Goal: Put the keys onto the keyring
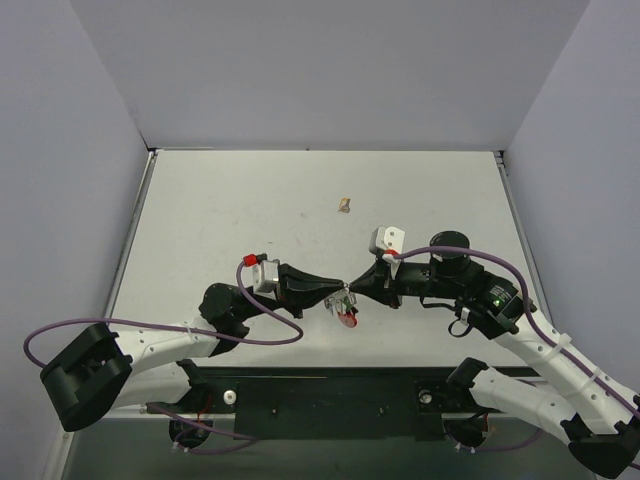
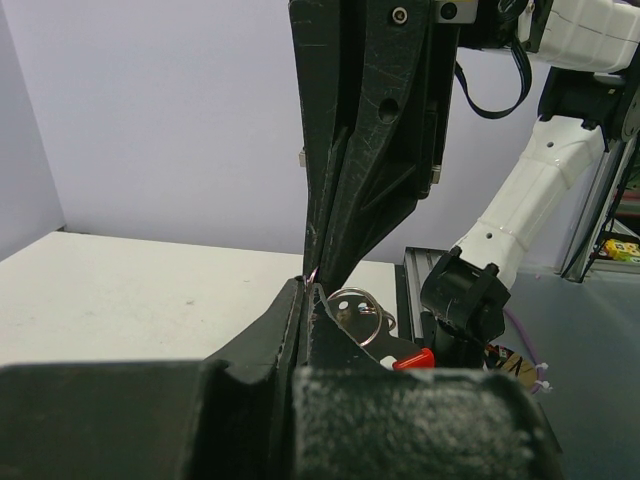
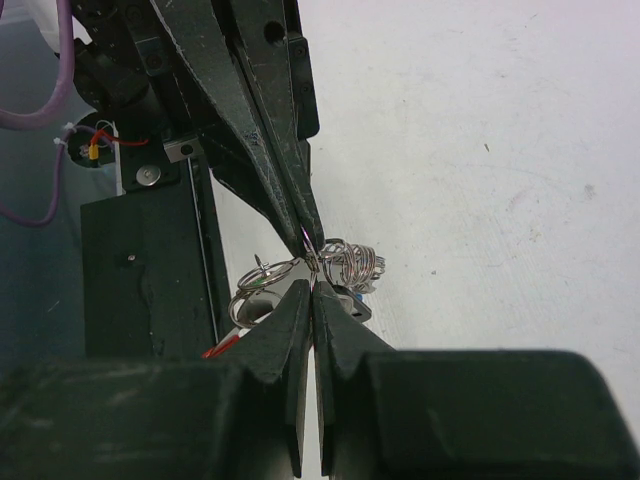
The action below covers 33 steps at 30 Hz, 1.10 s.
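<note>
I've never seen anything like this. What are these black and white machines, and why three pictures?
They are two robot arms bolted to a white table. One picture looks down from above; the other two come from small cameras on each wrist, so each shows its own black jaws up close. The left arm and right arm meet tip to tip, both jaws shut, seemingly pinching a little bundle of metal keyrings and tiny keys between them. A small tan lump lies farther back.
</note>
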Tool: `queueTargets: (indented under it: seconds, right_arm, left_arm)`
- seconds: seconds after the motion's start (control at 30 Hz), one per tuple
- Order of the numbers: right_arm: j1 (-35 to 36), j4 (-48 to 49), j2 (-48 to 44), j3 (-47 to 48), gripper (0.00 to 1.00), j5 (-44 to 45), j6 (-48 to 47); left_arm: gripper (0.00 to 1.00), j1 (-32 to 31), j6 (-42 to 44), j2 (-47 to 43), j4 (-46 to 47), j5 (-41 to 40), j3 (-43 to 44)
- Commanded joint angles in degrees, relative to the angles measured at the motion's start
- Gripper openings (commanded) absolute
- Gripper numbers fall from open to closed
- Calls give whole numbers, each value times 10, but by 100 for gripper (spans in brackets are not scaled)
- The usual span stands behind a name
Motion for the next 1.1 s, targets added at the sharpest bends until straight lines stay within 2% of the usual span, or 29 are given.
queueTargets:
  seconds: [0.0, 0.6, 0.97, 1.07]
  right_arm:
    - [6, 56, 5, -4, 0, -17, 12]
    - [-4, 96, 3, -11, 0, -34, 40]
    - [-6, 87, 6, -5, 0, -50, 29]
    - [-6, 74, 7, -4, 0, -52, 20]
  left_arm:
    - [0, -1, -14, 0, 114, 14, 19]
    - [0, -2, -21, 1, 122, 16, 19]
    - [0, -1, -16, -2, 92, 32, 25]
    - [0, -1, -7, -13, 53, 38, 29]
